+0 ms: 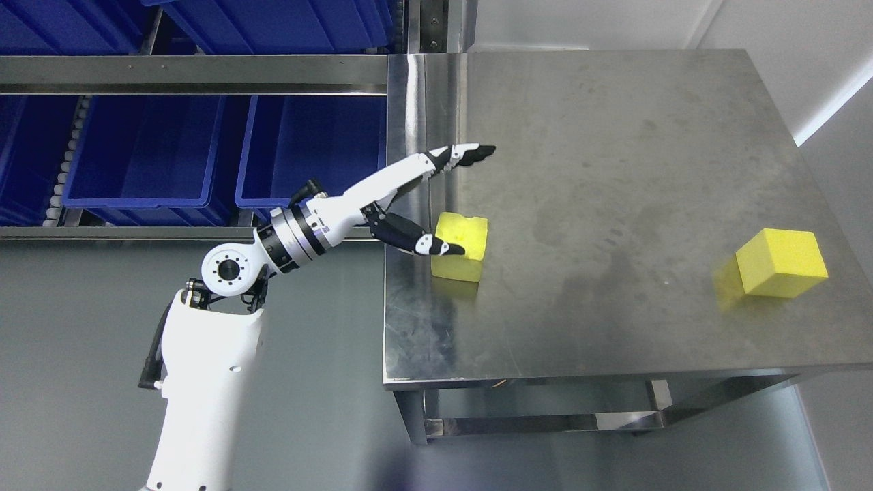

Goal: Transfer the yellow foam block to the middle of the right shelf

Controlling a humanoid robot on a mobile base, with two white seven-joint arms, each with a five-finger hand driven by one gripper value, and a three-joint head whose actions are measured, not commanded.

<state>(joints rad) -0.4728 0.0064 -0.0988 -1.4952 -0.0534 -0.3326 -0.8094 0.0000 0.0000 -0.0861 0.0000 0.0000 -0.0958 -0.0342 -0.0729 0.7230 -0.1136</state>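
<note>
My left hand (436,204) is open at the left edge of the steel table (614,170): fingers extended above, thumb (426,244) over the top of the yellow foam block (462,247). No grasp is closed yet. The block rests on the table near its left edge. A second yellow block (781,262) sits well apart to the right. Blue bins (204,150) fill the shelving on the left. Remaining, in my judgement: grip, lift, transfer, release.
</note>
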